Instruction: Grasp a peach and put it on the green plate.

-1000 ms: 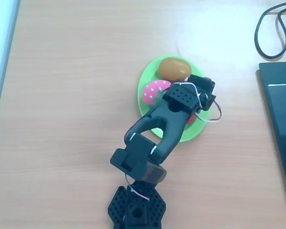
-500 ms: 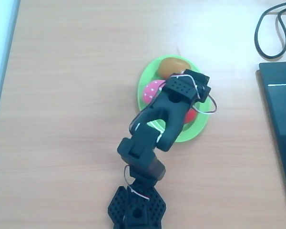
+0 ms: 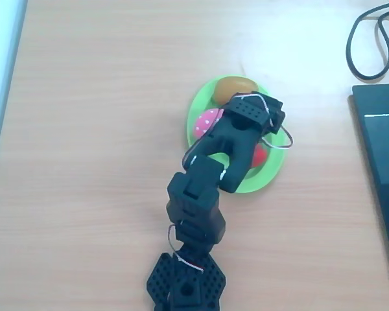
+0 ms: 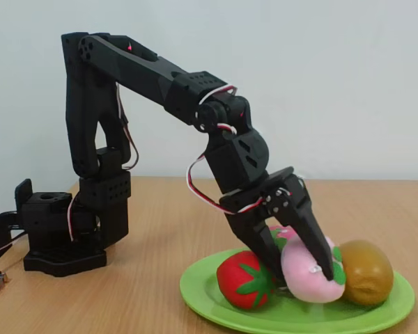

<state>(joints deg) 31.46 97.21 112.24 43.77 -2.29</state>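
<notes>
Hand: the black hand (image 4: 303,268) points down into the green plate (image 4: 216,306); in the fixed view its two fingers bracket the peach (image 4: 308,270), one in front of it and one behind, apparently pinching it, though real contact is hard to judge from this angle.
Peach: pale pink, matte and rounded, sitting low in the plate between the fingers; its underside seems to rest on the plate.
Fixed view only: a red strawberry-shaped fruit (image 4: 245,280) with a green leaf patch just left of the hand, and a brown oval fruit (image 4: 366,273) with a dull sheen just right of it, both on the plate.
Overhead view only: the arm's wrist covers the hand and the peach; a hot-pink white-dotted fruit (image 3: 206,123) peeks out left of the wrist, the brown fruit (image 3: 232,88) beyond it, a sliver of red (image 3: 260,156) to its right.
Plate: bright lime-green (image 3: 198,103), smooth plastic, oval with a raised rim.
Tabletop: pale wood grain (image 3: 104,129).
Arm: black, matte plastic with perforated blocks and white wires looping at the wrist.
Far right of the hand: a dark flat panel (image 3: 382,162) and a black cable (image 3: 369,39).
</notes>
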